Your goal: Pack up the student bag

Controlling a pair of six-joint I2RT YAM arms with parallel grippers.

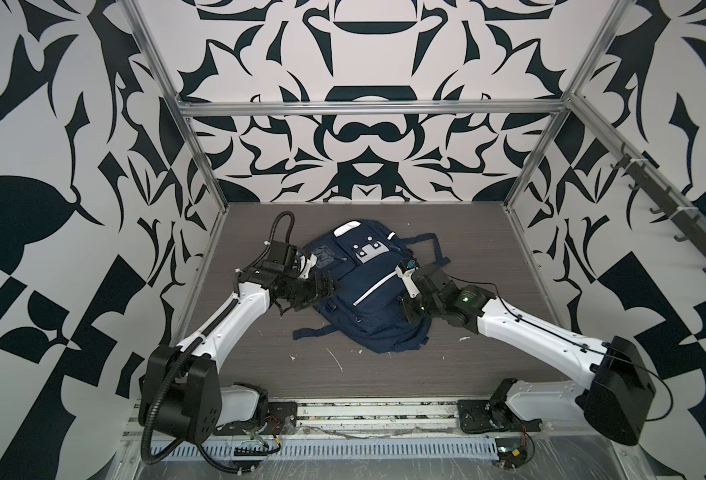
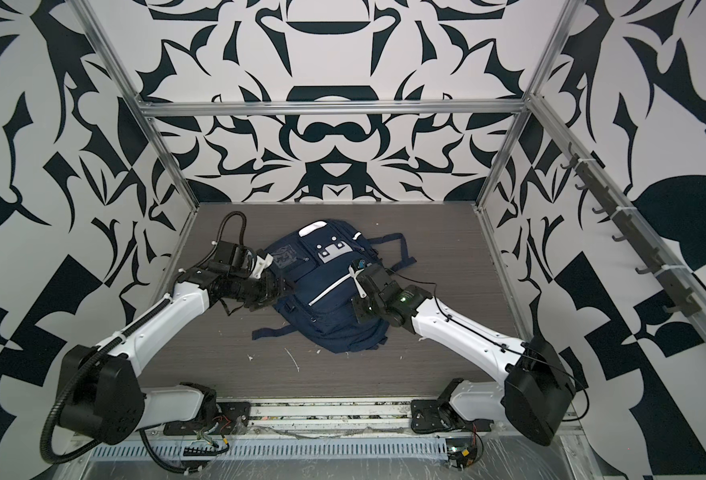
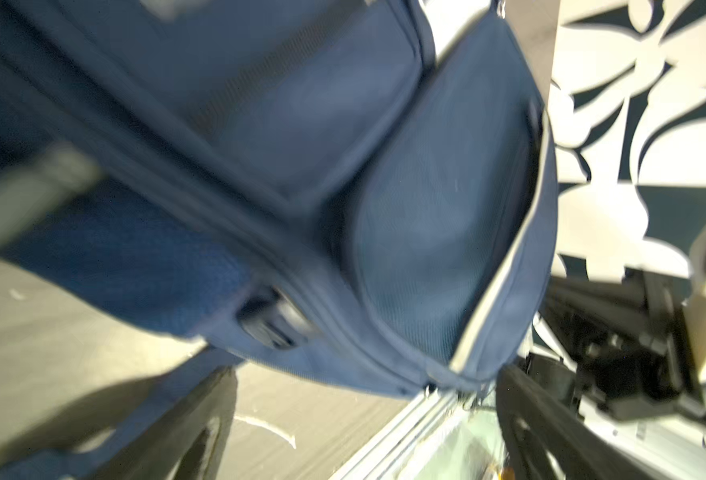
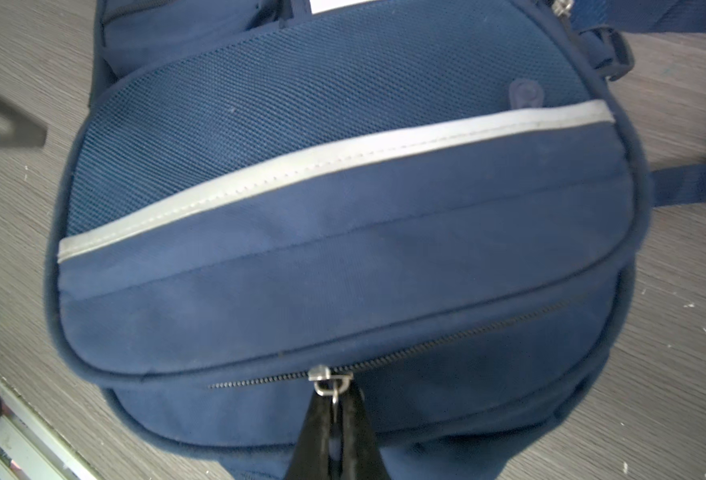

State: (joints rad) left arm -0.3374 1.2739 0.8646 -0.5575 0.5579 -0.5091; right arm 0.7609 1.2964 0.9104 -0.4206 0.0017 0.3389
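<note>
On the grey wood-grain table (image 1: 488, 257) (image 2: 446, 249), both top views show you the large navy-blue fabric backpack (image 1: 367, 291) (image 2: 326, 291) lying front face up near the middle. Its white reflective stripe (image 1: 374, 286) (image 2: 330, 289) and grey buckle patch (image 1: 365, 251) (image 2: 332, 252) are uppermost, and dark straps trail off both sides. Your left gripper (image 1: 317, 296) (image 2: 274, 296) sits at the backpack's left edge, your right gripper (image 1: 405, 309) (image 2: 357, 309) at its right edge. From this height you cannot tell how either claw stands.

Left wrist view: heavily blurred. You see the left gripper (image 3: 365, 376) with its two black fingers (image 3: 189, 419) spread wide and nothing between them; it grips nothing. The backpack fills the frame just beyond the fingertips. Whether they touch the fabric cannot be told.

Right wrist view: sharp. Your right gripper (image 4: 334, 399) has its black fingers (image 4: 313, 436) pinched fully together on the small silver metal zip pull (image 4: 330, 382). The pull hangs from the slider of a dark zip running along the backpack's side panel. The white stripe crosses the panel beyond the zip, with blue mesh fabric past it. The backpack rests on the table, one strap and buckle lying beside it.
</note>
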